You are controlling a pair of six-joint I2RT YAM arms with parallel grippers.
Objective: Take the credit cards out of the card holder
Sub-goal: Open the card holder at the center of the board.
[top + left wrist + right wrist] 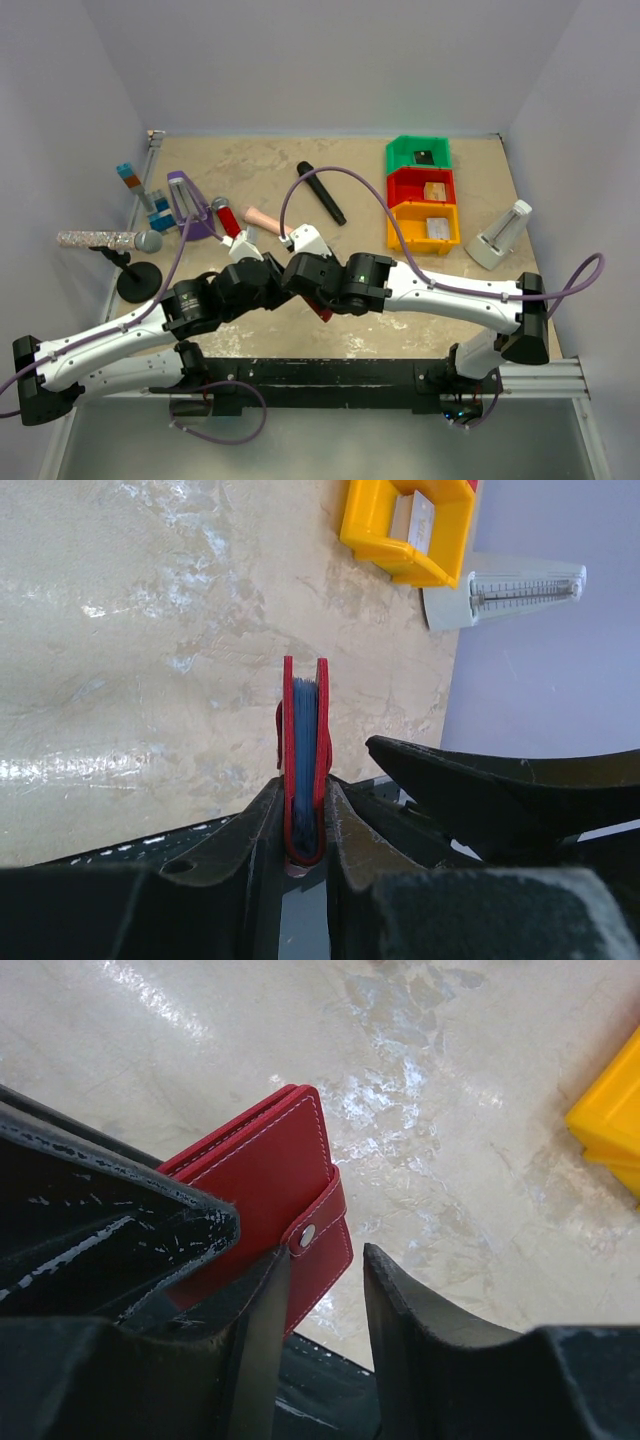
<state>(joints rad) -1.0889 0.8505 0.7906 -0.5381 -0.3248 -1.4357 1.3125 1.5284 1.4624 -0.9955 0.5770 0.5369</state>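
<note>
The holder (262,1175) is made of smooth red leather-like material, stitched in pale thread and fastened with a shiny metal stud (306,1237). The desk (480,1110) is finished in glossy marbled beige.

Card holder (304,750) upright in left pincer (303,798), over near-centre bench (260,175). Three bins (400,190) in row far right; stand (503,235) just right of them.

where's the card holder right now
In the left wrist view the card holder is clamped edge-on in the left gripper, near the front middle of the table; the right gripper straddles its snap tab.
</note>
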